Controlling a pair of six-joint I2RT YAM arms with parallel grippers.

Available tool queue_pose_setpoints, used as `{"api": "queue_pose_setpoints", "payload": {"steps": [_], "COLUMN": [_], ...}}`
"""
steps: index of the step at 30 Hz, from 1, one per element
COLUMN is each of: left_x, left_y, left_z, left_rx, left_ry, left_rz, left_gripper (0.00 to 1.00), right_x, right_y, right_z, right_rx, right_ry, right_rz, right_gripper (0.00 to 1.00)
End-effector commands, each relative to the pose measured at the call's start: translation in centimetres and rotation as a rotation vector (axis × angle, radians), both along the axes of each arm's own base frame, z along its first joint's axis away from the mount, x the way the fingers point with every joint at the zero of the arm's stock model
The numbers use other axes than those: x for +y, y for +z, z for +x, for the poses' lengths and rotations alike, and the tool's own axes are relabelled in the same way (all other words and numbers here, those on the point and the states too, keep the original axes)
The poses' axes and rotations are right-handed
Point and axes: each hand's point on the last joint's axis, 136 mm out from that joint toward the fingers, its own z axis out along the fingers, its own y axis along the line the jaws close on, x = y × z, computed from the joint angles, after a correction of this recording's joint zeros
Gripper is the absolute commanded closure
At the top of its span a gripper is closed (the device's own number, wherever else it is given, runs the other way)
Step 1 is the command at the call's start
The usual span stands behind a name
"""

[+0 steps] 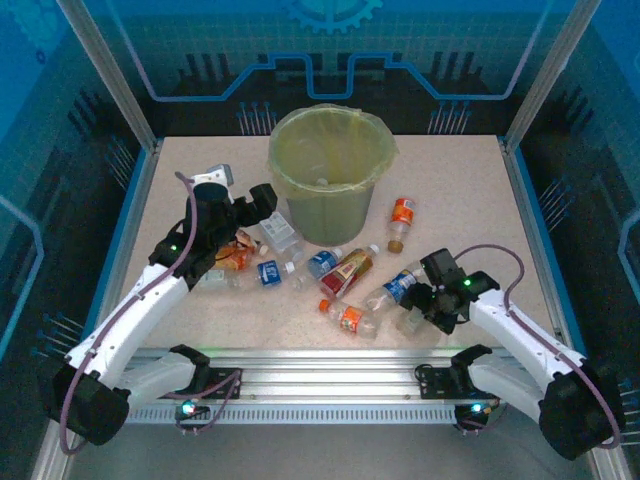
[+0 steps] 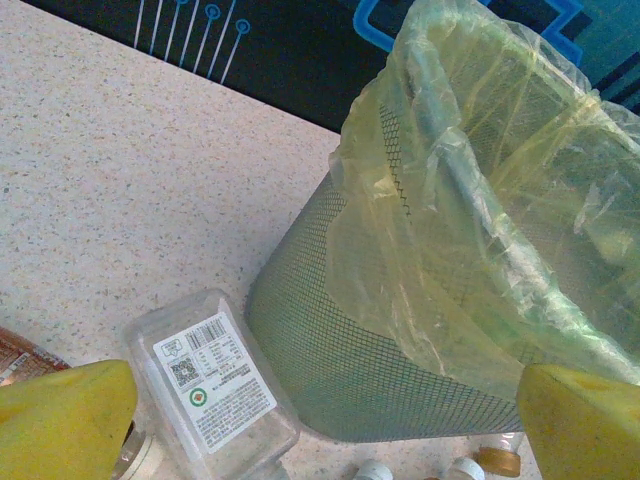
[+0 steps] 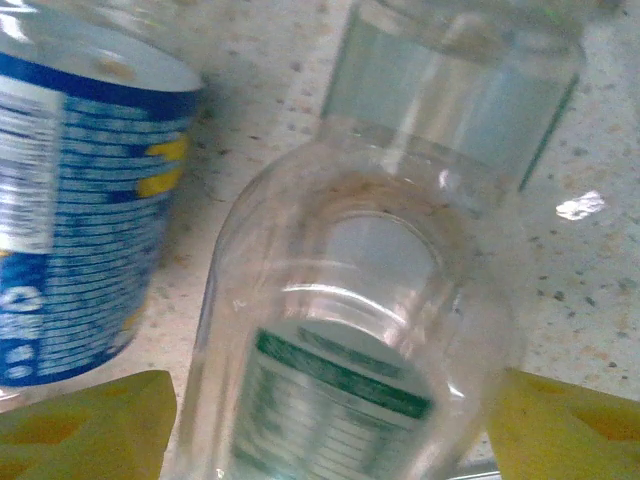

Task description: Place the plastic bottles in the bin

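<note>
Ten or so bottles (image 1: 350,272) are lying scattered on the table (image 1: 470,200) just in front of the bin (image 1: 335,215), plus one lying off to its right.

They look empty, so expect them to be really light, with thin walls that dent if you squeeze hard. They're slick and round too, so they'll probably roll or pop out of a sloppy pinch. I'd grab across the middle over the label, or up by the shoulder where the plastic is stiffer.

Your right gripper (image 3: 330,430) is down low with a finger on each side of a clear green-label bottle (image 3: 350,330), and a blue-label one (image 3: 80,200) sits just beside it. I can't tell whether the fingers are actually squeezing.

Your left gripper (image 2: 325,425) is spread wide with nothing in it. It's right next to the bin's mesh wall, and a squarish white-label bottle (image 2: 215,385) is lying by its left finger.
</note>
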Motion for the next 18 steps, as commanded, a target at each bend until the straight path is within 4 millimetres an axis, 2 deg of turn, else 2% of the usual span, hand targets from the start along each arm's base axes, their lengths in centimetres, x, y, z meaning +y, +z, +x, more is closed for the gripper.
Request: {"api": "queue_pose_setpoints", "payload": {"steps": [1, 12, 18], "left_x": [-0.1, 0.0, 0.0], "left_y": [0.2, 0.4, 0.4], "left_z": [0.2, 0.0, 0.1], "left_rx": [-0.009, -0.008, -0.007], "left_ry": [0.001, 0.003, 0.005], "left_rz": [-0.031, -0.03, -0.03], "left_gripper": [0.01, 0.01, 0.01], "right_x": [-1.2, -2.0, -2.3], "right_y": [-1.1, -2.3, -2.9], "right_z": [-0.7, 0.4, 1.1], "right_rx": [0.034, 0.051, 0.083], "right_ry": [-0.023, -0.032, -0.02], "right_rz": [-0.041, -0.062, -0.079], "right_gripper": [0.22, 0.23, 0.35]}}
